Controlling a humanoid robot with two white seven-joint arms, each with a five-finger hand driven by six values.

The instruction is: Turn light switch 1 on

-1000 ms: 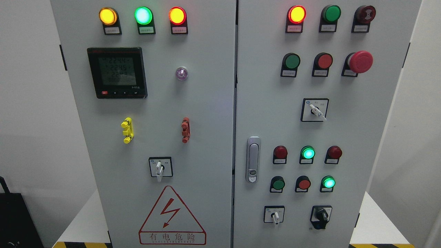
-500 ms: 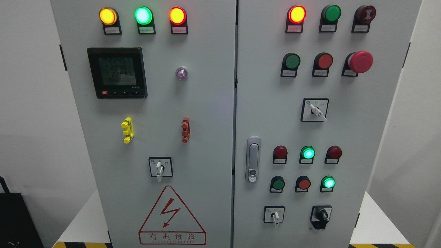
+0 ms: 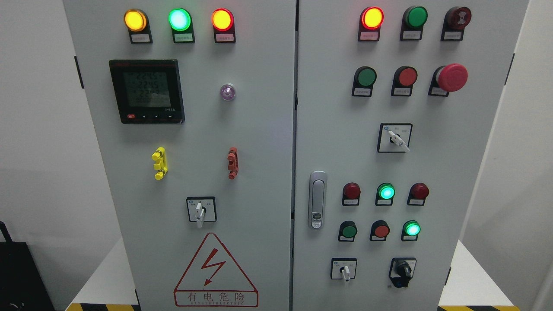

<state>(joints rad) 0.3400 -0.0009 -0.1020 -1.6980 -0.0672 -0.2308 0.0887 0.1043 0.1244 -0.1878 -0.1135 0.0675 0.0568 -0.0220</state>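
A grey two-door electrical cabinet (image 3: pixel 259 129) fills the head view. Its right door carries two rows of small buttons and lamps: a dark red one (image 3: pixel 351 190), a lit green one (image 3: pixel 386 191), another dark red one (image 3: pixel 419 191), then a dark green button (image 3: pixel 348 231), a red button (image 3: pixel 381 230) and a lit green one (image 3: pixel 412 228). Below sit a white-lever selector switch (image 3: pixel 344 269) and a black rotary knob (image 3: pixel 404 270). Labels are too small to read, so which control is light switch 1 is unclear. Neither hand shows.
The left door has three lit lamps (image 3: pixel 179 19), a digital meter (image 3: pixel 147 90), a white selector (image 3: pixel 200 210) and a red warning triangle (image 3: pixel 215 270). The right door holds a red emergency mushroom button (image 3: pixel 452 77), another selector (image 3: pixel 394 138) and a metal door handle (image 3: pixel 317 199).
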